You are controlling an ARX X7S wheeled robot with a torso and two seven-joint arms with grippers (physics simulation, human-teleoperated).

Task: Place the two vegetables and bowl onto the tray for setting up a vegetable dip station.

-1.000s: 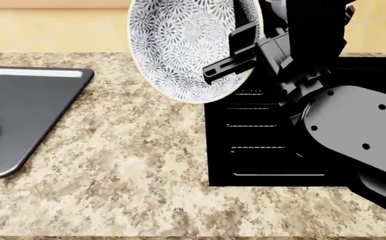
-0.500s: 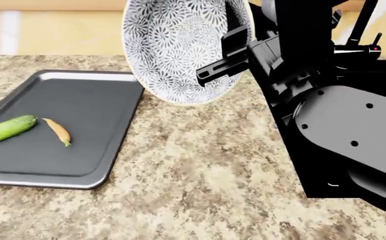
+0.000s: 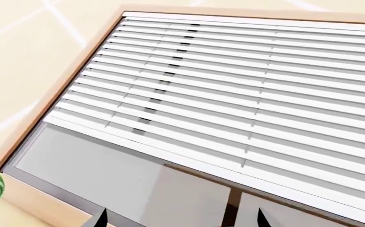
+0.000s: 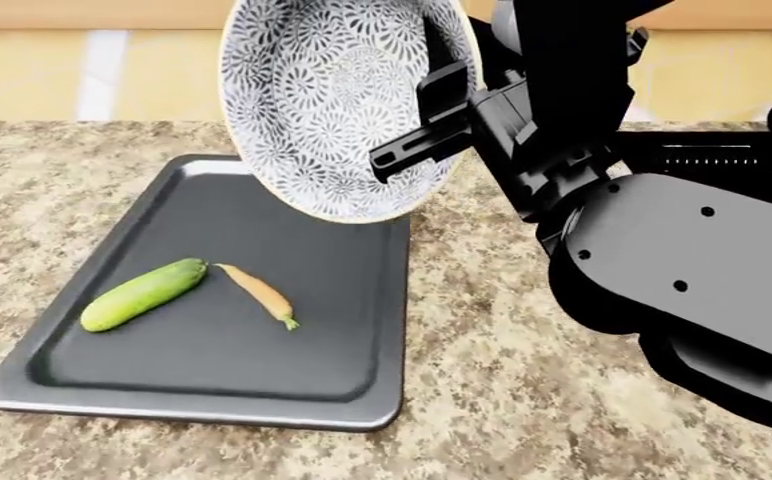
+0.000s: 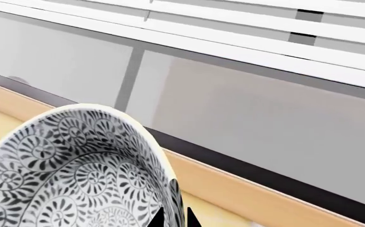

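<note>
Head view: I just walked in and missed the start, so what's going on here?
The robot's right gripper holds the patterned bowl by its rim, jaws closed on it, tilted on edge in the air above the far end of the tray. The cucumber and carrot already lie on the tray, side by side. Only the bowl is not yet set down. The left arm is raised, its camera facing a window with blinds.

Black, grey-shelled right arm (image 4: pixel 680 260) w/ screws
</note>
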